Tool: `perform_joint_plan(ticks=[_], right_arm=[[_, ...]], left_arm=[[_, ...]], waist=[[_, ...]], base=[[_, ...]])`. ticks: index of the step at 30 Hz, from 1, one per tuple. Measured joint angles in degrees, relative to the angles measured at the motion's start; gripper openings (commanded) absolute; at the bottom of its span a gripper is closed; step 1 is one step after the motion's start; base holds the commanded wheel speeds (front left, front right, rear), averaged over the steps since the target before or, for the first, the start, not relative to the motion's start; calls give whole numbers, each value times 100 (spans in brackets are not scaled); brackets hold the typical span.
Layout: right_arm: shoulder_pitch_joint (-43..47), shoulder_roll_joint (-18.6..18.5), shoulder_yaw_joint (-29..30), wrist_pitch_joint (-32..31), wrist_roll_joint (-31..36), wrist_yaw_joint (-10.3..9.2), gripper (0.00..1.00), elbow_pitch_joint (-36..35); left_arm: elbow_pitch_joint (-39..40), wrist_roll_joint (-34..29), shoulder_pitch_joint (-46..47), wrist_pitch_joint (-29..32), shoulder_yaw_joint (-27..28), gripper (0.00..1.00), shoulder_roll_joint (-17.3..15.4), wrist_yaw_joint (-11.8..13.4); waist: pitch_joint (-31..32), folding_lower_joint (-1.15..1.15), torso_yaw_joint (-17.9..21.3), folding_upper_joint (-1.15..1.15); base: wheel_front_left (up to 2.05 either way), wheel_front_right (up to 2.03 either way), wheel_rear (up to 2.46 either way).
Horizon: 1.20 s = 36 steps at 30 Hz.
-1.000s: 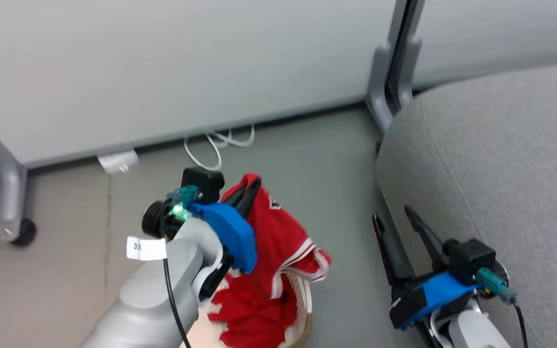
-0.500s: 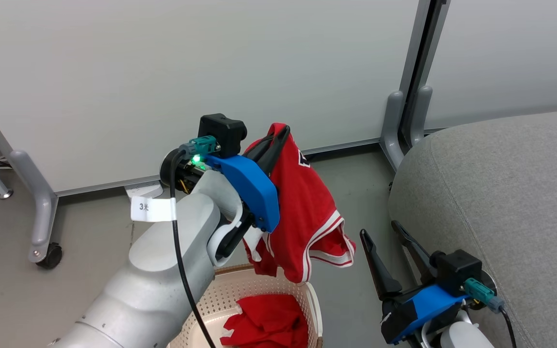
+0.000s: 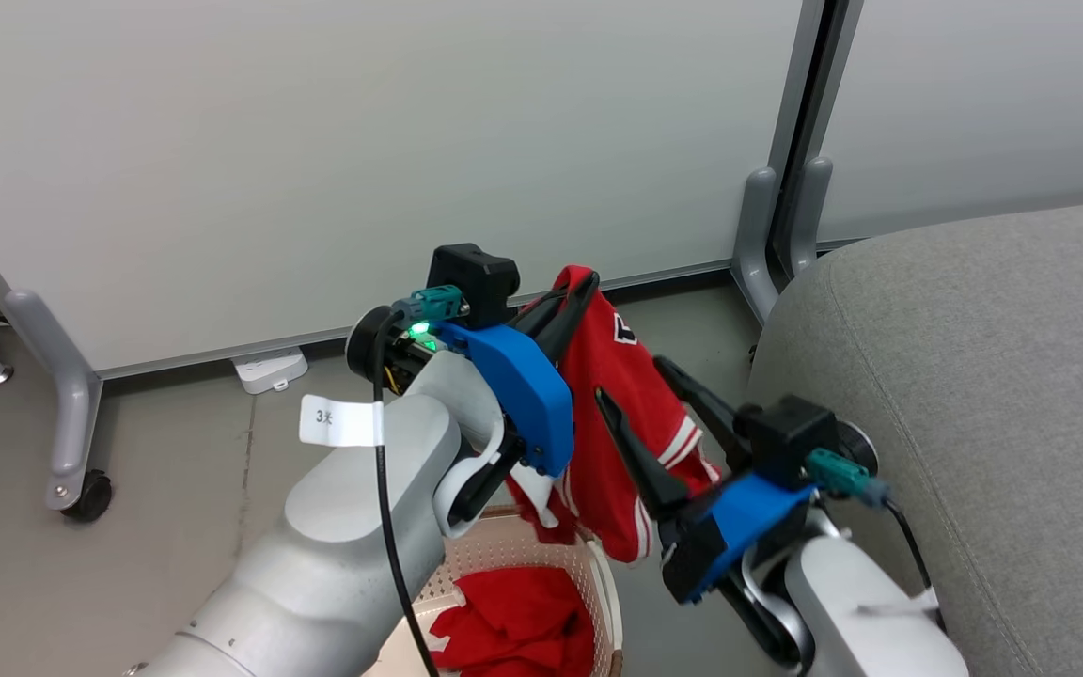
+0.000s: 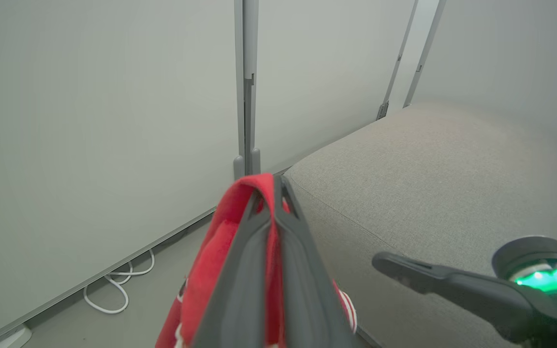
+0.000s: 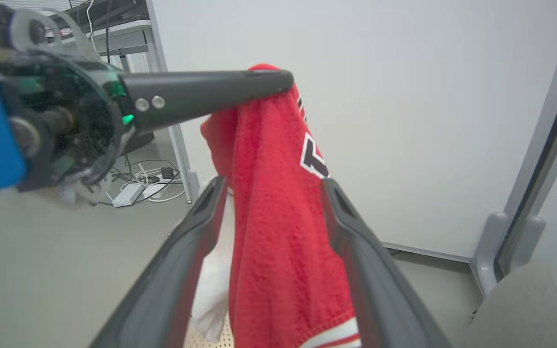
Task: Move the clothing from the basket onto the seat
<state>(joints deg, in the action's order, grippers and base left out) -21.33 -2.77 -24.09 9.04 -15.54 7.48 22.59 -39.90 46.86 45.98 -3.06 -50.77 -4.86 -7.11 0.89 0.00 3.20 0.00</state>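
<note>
My left gripper (image 3: 577,282) is shut on the top fold of the red jersey (image 3: 619,423), which hangs free above the basket (image 3: 502,543). Its white striped trim and a bit of black-and-white lettering show. In the left wrist view the left gripper (image 4: 274,182) pinches the jersey (image 4: 211,261) at its tips. My right gripper (image 3: 629,379) stands open, one finger on each side of the hanging cloth. The right wrist view shows the right gripper (image 5: 272,186) straddling the jersey (image 5: 278,232). A plain red garment (image 3: 523,621) lies in the basket. The grey seat (image 3: 974,376) is at the right.
White partition panels stand behind, on grey posts; one foot has a caster wheel (image 3: 83,495). A white power strip (image 3: 269,369) and a looped white cable (image 4: 114,285) lie on the floor by the wall. Grey post feet (image 3: 767,226) stand next to the seat's corner.
The view has shifted upward. My left gripper lifted the jersey up out of the basket. My right gripper rose and moved left from beside the seat until its open fingers flank the jersey.
</note>
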Motion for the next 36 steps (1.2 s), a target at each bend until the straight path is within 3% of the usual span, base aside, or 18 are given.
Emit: perform_joint_plan(ticks=[10, 20, 21, 24, 36], right_arm=[[-994, -4, -232, -245, 73, 0, 100, 1105], [-1577, -4, -1006, -545, -420, 0, 100, 2310], [-1606, -3, -1072, -547, -490, 0, 90, 2399], [-1670, -3, -1260, -568, -679, 0, 0, 2630], [-1920, -4, -1653, -294, -1129, 0, 0, 3090]], left_arm=[[14, 89, 13, -1, -247, 0, 107, -1], [230, 300, 117, 1, -526, 0, 156, -9], [247, 320, 121, 2, -548, 0, 160, -9], [266, 366, 153, -8, -590, 0, 160, -10], [187, 511, 237, -108, -731, 0, 138, -10]], waist=[[22, 0, -71, 0], [-6, 0, -136, 0], [-7, 0, -145, 0], [1, 0, -168, 0], [48, 0, -144, 0]], base=[[0, 0, 0], [0, 0, 0], [0, 0, 0], [0, 0, 0], [0, 0, 0]])
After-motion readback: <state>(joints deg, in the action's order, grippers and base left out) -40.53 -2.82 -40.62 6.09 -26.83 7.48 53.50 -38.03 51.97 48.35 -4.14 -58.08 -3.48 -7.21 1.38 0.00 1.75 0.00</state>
